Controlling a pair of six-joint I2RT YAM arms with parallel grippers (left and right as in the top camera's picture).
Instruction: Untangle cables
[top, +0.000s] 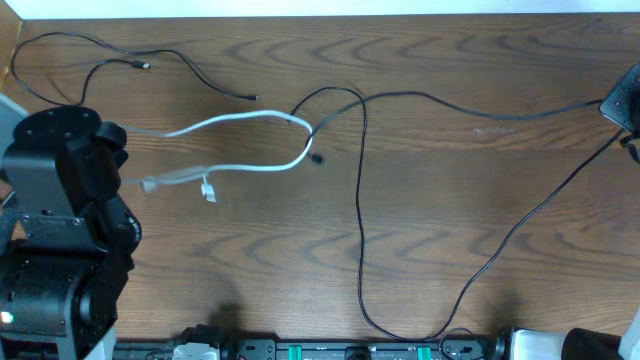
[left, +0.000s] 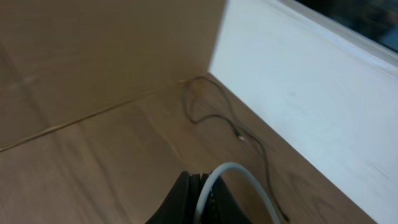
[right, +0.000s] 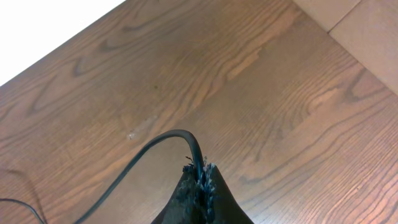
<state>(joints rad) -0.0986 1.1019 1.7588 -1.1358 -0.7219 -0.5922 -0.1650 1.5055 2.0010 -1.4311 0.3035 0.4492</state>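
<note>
Pinching thin white cable (left: 239, 172) in left gripper (left: 200, 198), long black cable (right: 166, 138) in right gripper (right: 200, 185), we find them crossed, unseparated.

Logged left arm (top: 60, 230) as matte black: boxy housings, rounded joint caps, small green light (top: 8, 318) low at near left. Found left gripper (left: 198, 180) black, smooth, tapered. Recorded right gripper (right: 200, 171) black too, pad edges frayed, scuffed.
</note>
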